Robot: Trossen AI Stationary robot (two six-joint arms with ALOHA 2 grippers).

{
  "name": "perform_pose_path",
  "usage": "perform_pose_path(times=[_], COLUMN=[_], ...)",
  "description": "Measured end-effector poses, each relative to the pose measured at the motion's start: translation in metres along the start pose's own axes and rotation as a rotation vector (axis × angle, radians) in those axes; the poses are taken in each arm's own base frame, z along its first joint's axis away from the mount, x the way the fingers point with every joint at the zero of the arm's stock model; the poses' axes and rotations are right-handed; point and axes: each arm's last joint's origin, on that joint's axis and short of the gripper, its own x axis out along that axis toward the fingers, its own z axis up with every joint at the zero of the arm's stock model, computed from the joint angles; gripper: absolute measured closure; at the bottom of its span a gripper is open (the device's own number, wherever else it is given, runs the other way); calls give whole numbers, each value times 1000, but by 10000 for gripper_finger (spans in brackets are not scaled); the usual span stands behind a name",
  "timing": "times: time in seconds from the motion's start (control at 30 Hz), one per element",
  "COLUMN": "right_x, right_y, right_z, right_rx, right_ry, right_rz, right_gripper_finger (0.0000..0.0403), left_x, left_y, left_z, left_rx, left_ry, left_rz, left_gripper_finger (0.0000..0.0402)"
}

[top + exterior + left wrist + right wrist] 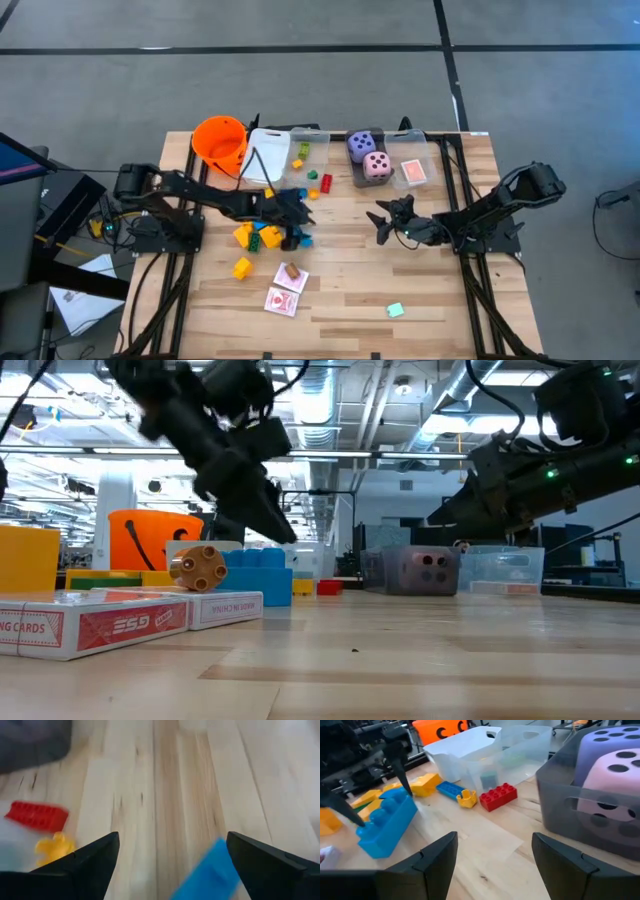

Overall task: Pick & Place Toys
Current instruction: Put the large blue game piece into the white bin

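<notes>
My left gripper [295, 224] is open low over the table's middle, with a long blue block [210, 872] between its fingers, near one of them. In the right wrist view its two fingers appear near this blue block [387, 824], which lies on the table. Yellow blocks [258, 237] lie beside it. A red block [498, 797] and a small yellow piece [466, 798] lie near the bins. Red-patterned playing card packs [285, 290] lie toward the near edge. The purple die [361, 146] and the pink die [377, 166] sit in a bin. My right gripper [379, 225] is open and empty at the right of the middle. My left gripper comes at the blue block [395, 815] from above, slanting, with one finger nearer to it. I cannot tell whether either finger touches it. The block lies flat on the table.
An orange bucket [220, 140] stands at the far left. Clear bins [280, 150] line the far edge, one with a red card [413, 173]. A small green piece [395, 310] lies near the front edge. A wooden piece [198, 568] sits on a card pack.
</notes>
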Motion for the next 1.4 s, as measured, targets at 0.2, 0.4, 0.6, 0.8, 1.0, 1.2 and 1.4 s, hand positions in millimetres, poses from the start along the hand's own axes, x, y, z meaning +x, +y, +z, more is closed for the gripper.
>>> perform_pose_path(times=[0.2, 0.4, 0.6, 0.8, 1.0, 1.2, 1.4], right_x=[-6, -14, -19, -20, -20, -19, -18], right_y=[6, 13, 17, 17, 17, 15, 9], right_z=[-3, -8, -11, -11, -11, -13, -17], right_rx=[3, 63, 75, 78, 78, 53, -7], right_ry=[13, 43, 57, 56, 55, 64, 95], right_rz=[45, 103, 138, 143, 142, 120, 64], right_gripper_finger=[154, 154, 154, 154, 154, 154, 154], left_x=[-28, -23, -5, 18, 21, -8, -63], left_y=[-12, -9, 5, 11, 12, 23, 41], left_z=[26, 11, 0, -19, -22, 1, 23], left_rx=[171, 260, 313, 345, 348, 338, 219], left_ry=[81, 249, 324, 438, 455, 350, 221], left_rz=[9, -45, -34, -65, -54, 156, 445], left_gripper_finger=[36, 36, 38, 57, 168, 270, 270])
